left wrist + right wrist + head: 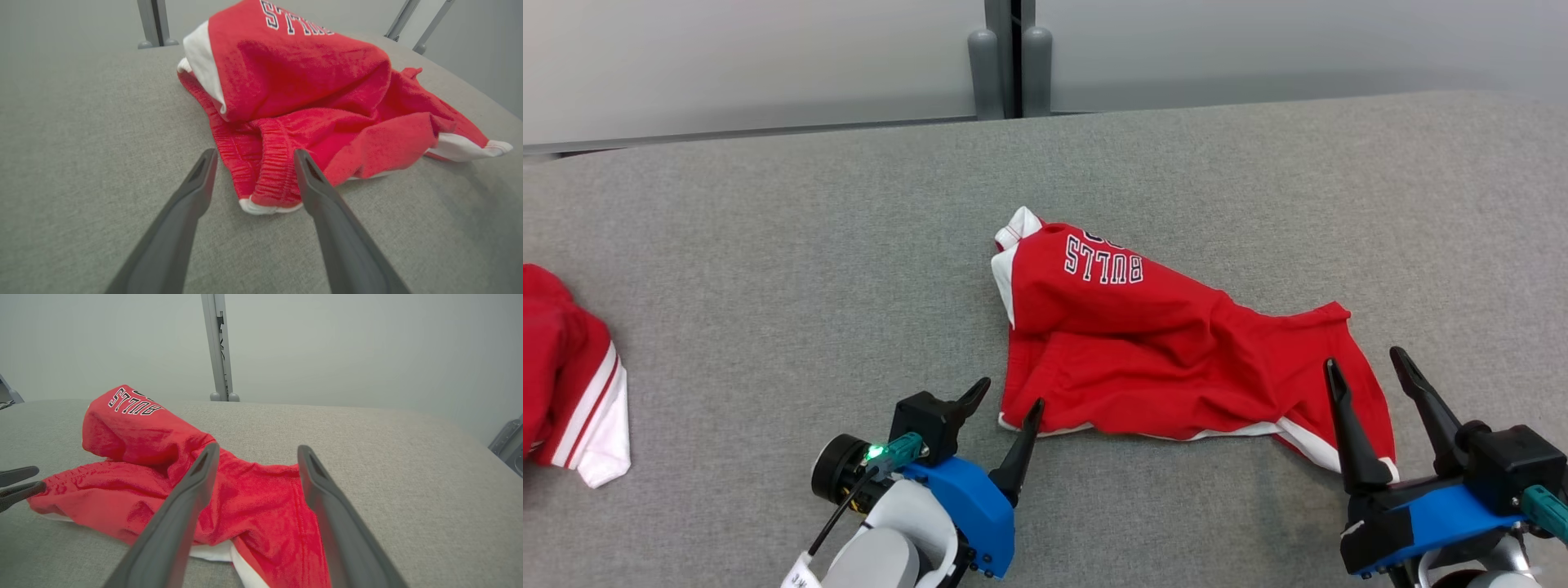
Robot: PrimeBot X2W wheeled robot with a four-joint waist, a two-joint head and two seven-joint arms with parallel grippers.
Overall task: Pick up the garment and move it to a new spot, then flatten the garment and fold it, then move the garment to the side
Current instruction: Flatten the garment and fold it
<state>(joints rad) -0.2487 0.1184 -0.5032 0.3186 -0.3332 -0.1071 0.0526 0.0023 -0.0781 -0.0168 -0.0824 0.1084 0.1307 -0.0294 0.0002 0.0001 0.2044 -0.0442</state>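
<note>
In the head view, the red knit shorts, white-trimmed and lettered "BULLS", lie bunched a little right of the middle of the grey cloth-covered counter, with one part folded over the rest. A second red-and-white garment sits well apart at the counter's left edge. The left pincer stands with fingers spread at the shorts' near-left corner. The right pincer hovers equally wide above the near-right leg, and neither holds anything, so the step in hand looks like the first pick-up. In the left wrist view, the ribbed elastic waistband ends in a white-edged corner lying between the two dark fingers, the right one just overlapping the cloth. This pincer would do well to ease forward and low, so that it closes on the thick elastic rather than on the thin white tip alone. In the right wrist view, the spread fingers frame the red leg panel, with the white hem band beneath them near the bottom edge, and the other pincer's tips show at the far left by the cloth's end. This arm should probably drop straight down and bite through the hem's layers. Both should then rise together and evenly, so the loose flap hangs free instead of dragging, and set down away from the second garment.
</note>
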